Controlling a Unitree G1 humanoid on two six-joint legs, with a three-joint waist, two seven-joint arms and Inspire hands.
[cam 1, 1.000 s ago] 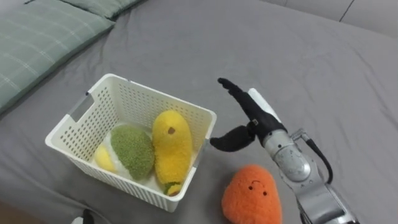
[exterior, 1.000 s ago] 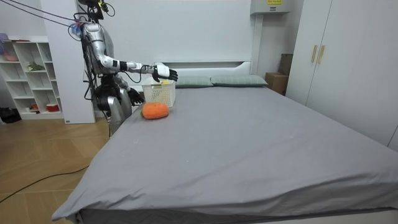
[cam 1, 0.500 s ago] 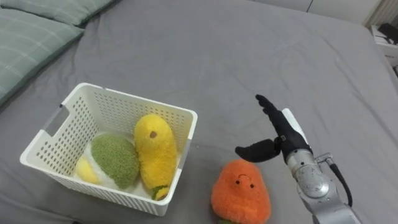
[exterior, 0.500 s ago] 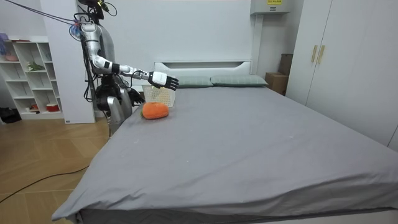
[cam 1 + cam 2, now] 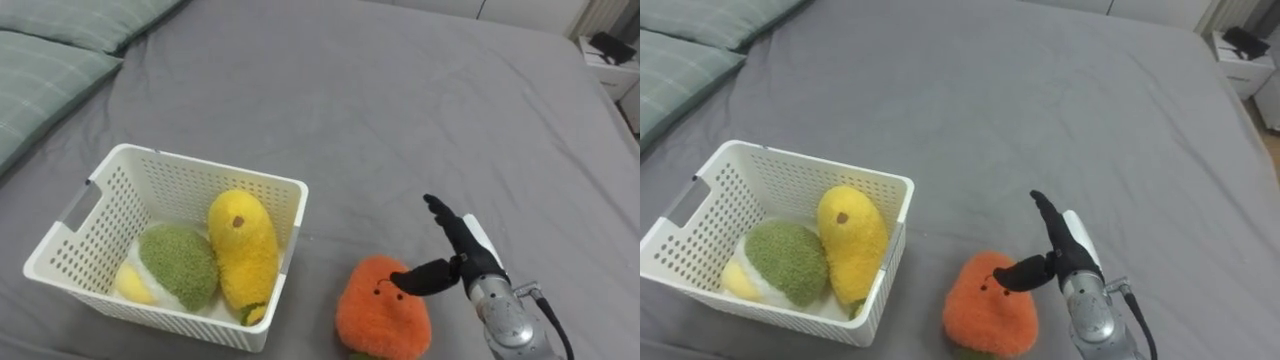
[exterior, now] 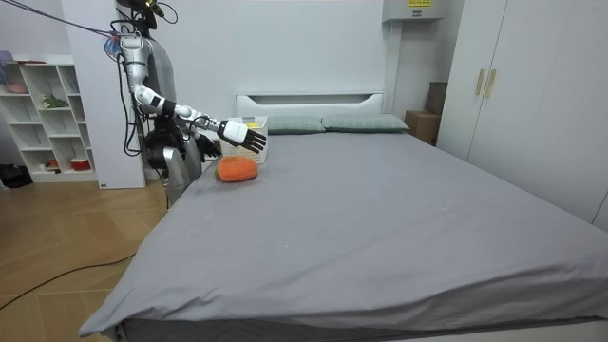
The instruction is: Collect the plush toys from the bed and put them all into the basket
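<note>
An orange plush toy [image 5: 384,308] with a small face lies on the grey bed just right of a white lattice basket [image 5: 95,197]. Inside the basket stand a yellow plush toy [image 5: 243,252] and a green one [image 5: 178,263], with a pale yellow piece [image 5: 132,283] at its left. My right hand [image 5: 457,257] hovers open beside the orange toy's upper right, fingers straight and thumb reaching toward the toy, without holding it. In the room view I stand at the bed's corner with that hand [image 6: 243,135] stretched over the orange toy [image 6: 237,168].
Green checked pillows [image 5: 45,70] lie at the far left near the headboard. Wide grey bedsheet [image 5: 420,110] stretches beyond the basket and toy. A white nightstand [image 5: 608,65] shows at the upper right. Shelves [image 6: 47,114] stand behind me in the room view.
My right hand has moved away from the basket's rim, down and to the right, until it sits beside the orange toy. The head camera has shifted, so the whole picture slid left.
</note>
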